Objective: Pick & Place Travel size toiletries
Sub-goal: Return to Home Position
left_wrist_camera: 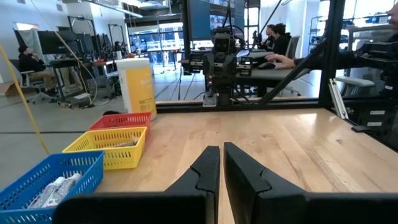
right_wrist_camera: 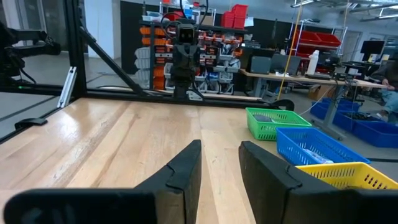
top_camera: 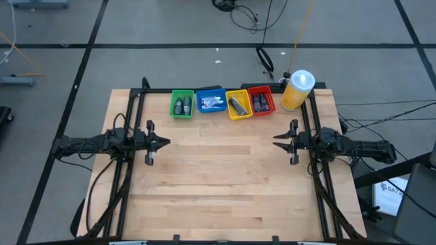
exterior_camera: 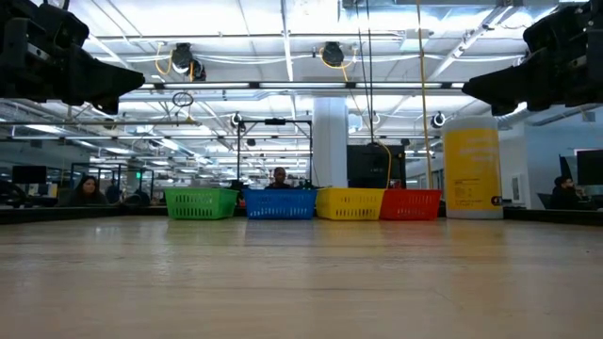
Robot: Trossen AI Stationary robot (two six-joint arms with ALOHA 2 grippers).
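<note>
Bare boards of the wooden tabletop (top_camera: 225,184) fill the foreground at table height, and from above no loose item shows on them. The travel size toiletries (top_camera: 212,103) all sit in a row of four baskets at the far edge. Two dark grey bottles (top_camera: 182,106) lie in the green bin (exterior_camera: 200,203). White-silver tubes with blue marks lie in the blue bin (exterior_camera: 281,204). A dark elongated piece (top_camera: 238,105), too small to name more closely, lies in the yellow bin (exterior_camera: 350,203). Small dark bottles (top_camera: 259,102) lie in the red bin (exterior_camera: 411,203). Just beside the red bin stands the big yellow bottle (top_camera: 298,90) with its white cap.

Judging by this, the sorting looks finished. What is left appears to be only parking the arms, and they seem at or very near that pose.

Both arms lie stretched out level and raised above the boards, facing each other across the middle and well apart from the bins. The left gripper (top_camera: 165,143) hangs near the left side. Its fingers (left_wrist_camera: 205,168) are all but closed, with a thin slit between them, and they carry nothing. The right gripper (top_camera: 276,142) mirrors it near the right side. Its fingers (right_wrist_camera: 186,165) are parted by a moderate gap, and they carry nothing either.
</note>
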